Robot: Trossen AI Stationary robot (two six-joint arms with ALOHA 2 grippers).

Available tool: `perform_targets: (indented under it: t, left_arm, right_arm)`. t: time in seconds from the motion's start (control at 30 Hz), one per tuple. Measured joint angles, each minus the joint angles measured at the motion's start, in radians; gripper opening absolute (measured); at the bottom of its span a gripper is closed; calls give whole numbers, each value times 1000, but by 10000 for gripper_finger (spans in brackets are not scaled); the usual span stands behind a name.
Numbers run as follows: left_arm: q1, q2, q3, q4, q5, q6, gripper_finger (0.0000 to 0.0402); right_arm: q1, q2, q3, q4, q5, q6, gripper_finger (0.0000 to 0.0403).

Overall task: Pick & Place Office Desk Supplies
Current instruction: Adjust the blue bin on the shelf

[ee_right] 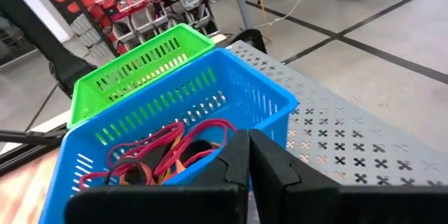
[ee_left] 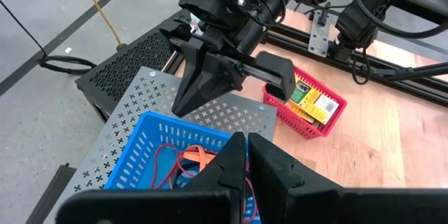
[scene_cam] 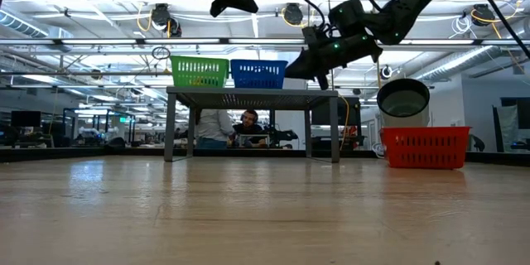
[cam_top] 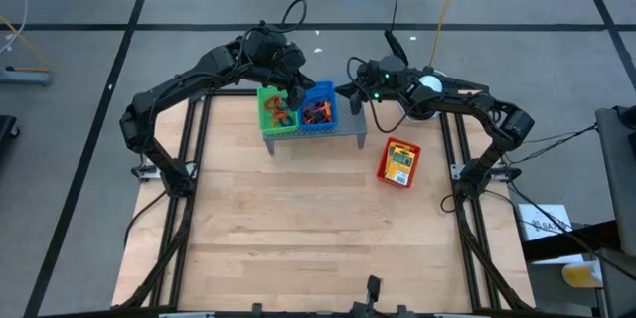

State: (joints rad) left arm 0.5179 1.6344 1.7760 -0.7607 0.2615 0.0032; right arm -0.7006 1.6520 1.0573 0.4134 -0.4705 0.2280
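Take the grey perforated shelf point(cam_top: 316, 135) at the far edge of the table point(cam_top: 298, 229) as your landmark. On top of it you have two trays side by side and touching: the green tray point(cam_top: 273, 109) toward the left arm's side and the blue tray point(cam_top: 320, 107) beside it toward the right arm's side.

Your left gripper point(cam_top: 294, 87) hangs above the shelf, over the seam between the green and blue trays. Its fingers point(ee_left: 234, 157) are pressed almost together, with only a thin slit between them, and you can see nothing clamped there.

Your right gripper point(cam_top: 350, 89) hovers over the right part of the shelf, beside the blue tray and slightly above it. Its fingers point(ee_right: 241, 157) are closed tight against each other and carry nothing.

Red cords and orange pieces lie tangled in the blue tray on the shelf, and there is something dark among them that you cannot make out. The green tray holds a few small orange and dark items point(cam_top: 277, 111), too small to name.

The yellow packets point(ee_left: 311, 101) with green-black print sit in the red tray point(cam_top: 398, 162), which rests on the table in front of the shelf's right end, apart from it.

Behind the shelf, beyond the table, a person point(scene_cam: 247, 128) sits in the room.
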Motion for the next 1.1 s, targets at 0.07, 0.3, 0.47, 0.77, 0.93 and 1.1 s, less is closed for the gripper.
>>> perform_targets:
  t: [0.07,0.3,0.47,0.77,0.93,1.1]
  left_arm:
    - [0,0,0,-1,0,0,26]
    - [0,0,0,-4,0,5,26]
    - [0,0,0,-5,0,18,26]
    - [0,0,0,-7,0,18,26]
    - [0,0,0,-7,0,18,26]
    - [0,0,0,-6,0,18,26]
  right_arm:
    - [0,0,0,-9,14,10,0]
    - [9,9,0,-22,44,12,0]
    - [16,45,-1,12,-25,29,0]
    - [19,96,0,102,4,81,0]
    - [23,97,0,112,25,113,0]
    - [56,97,0,112,75,154,0]
